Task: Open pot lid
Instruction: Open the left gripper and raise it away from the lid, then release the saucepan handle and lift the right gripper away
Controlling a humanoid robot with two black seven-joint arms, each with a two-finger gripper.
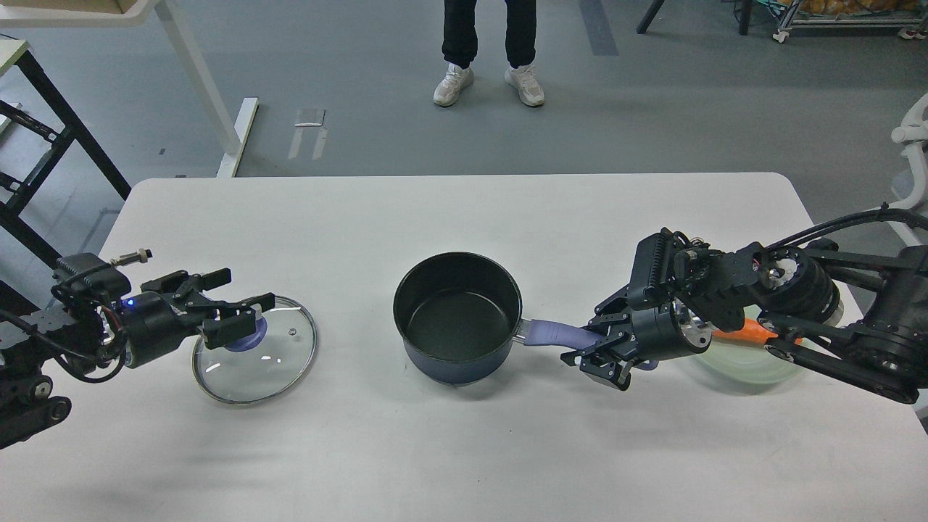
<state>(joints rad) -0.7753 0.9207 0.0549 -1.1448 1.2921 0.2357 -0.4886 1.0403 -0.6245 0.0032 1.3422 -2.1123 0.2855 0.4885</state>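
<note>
The pot lid (279, 355), clear glass with a steel rim and a purple knob (250, 339), lies flat on the table at the left, apart from the pot. My left gripper (243, 317) sits over the knob with its fingers wide open. The pot (457, 319), dark blue with a black inside, stands uncovered in the middle, its purple handle (558, 334) pointing right. My right gripper (605, 351) is shut on the middle of that handle.
A pale green glass plate (739, 362) with an orange object (754, 332) on it lies behind my right arm. A person's legs (489, 51) stand beyond the table's far edge. A desk frame (43, 138) is at the far left.
</note>
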